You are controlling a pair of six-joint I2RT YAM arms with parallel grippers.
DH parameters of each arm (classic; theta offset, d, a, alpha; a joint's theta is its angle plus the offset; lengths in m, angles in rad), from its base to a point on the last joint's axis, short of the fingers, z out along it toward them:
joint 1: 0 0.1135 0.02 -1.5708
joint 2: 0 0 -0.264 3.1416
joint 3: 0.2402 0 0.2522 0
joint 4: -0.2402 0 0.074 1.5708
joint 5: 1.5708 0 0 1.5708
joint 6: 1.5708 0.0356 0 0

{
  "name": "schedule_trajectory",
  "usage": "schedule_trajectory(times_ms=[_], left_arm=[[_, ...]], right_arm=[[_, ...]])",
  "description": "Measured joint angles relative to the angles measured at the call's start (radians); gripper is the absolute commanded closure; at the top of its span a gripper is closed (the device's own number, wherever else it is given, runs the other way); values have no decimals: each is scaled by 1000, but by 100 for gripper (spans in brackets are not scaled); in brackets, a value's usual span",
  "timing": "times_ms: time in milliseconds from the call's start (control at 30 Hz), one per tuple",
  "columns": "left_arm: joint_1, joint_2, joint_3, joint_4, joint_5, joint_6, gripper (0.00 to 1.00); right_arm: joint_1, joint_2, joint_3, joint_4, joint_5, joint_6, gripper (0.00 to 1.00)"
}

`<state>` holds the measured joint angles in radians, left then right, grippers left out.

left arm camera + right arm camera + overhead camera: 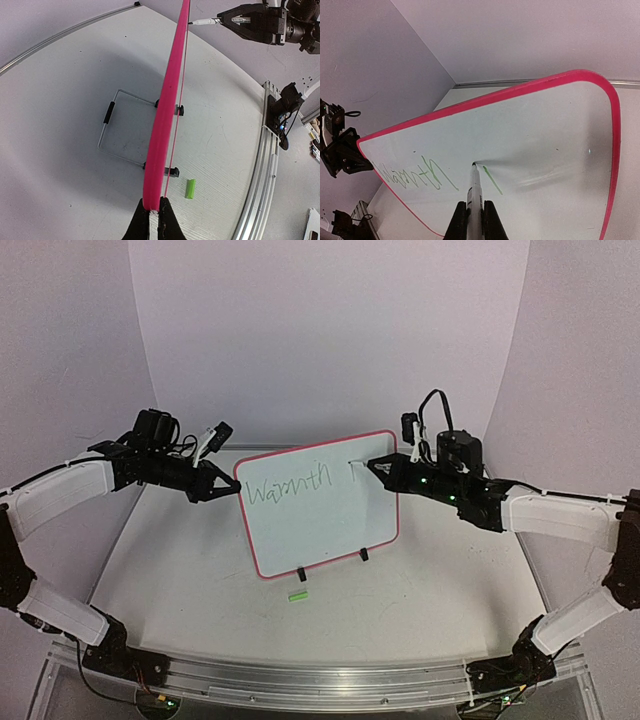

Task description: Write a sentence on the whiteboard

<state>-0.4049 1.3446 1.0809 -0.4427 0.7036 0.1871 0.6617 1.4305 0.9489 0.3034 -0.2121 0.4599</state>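
So the setup is a matte pale-grey table point(450, 570) with plain lilac-white walls point(330, 330) curving around behind it, and a ribbed aluminium rail point(330, 680) along the edge in front of the whiteboard.

The small rectangular whiteboard point(320, 530) with the rounded pink-red frame stands roughly mid-table, leaning back a bit. It sits on two little black clip feet point(301, 572) with a thin wire stand point(107, 135) behind it. A tiny bright-green cap point(297, 595) lies flat on the table just in front of the board, near the feet, not touching them.

Fingers: the left gripper point(152, 210) has its black fingers point(137, 225) squeezed together on the board's left edge, pinching the pink frame between them. The right gripper point(475, 207) is at the board's upper right side, fingers point(492, 220) clamped on the barrel of a slim white marker point(474, 182). The marker's dark tip is touching the glossy white face.

The sentence point(287, 488) is thin green handwriting across the upper part of the board. It reads "Warmth", and to the right of that word there's one short green stroke point(492, 181), right beside the marker tip. The lower part of the face is bare white with a soft glare on it.
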Motion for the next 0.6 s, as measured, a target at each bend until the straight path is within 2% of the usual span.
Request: schedule_trajectory(times_ms=[600], left_arm=[[-1,5,5,0,0,0,100]], right_arm=[[0,7,1,18,24,1,100]])
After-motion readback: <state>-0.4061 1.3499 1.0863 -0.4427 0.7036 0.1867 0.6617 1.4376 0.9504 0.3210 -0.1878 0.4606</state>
